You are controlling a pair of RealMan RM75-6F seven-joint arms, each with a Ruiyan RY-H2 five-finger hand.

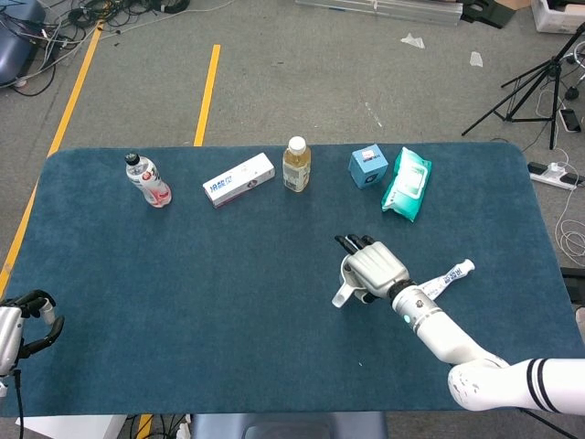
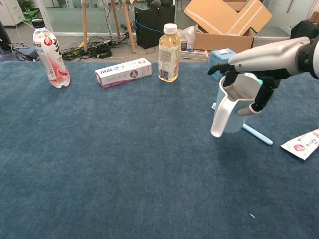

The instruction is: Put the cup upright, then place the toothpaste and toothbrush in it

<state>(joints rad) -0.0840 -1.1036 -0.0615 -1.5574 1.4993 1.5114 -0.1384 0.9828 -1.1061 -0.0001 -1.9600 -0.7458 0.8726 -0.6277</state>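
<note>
Gripping the cup [image 2: 230, 107], the right hand [image 2: 259, 69] hangs over the toothbrush [image 2: 256, 134].

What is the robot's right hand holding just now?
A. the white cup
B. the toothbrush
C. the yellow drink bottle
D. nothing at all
A: the right hand grips the white cup from above, mouth up, in front of the toothbrush lying on the table.
</note>
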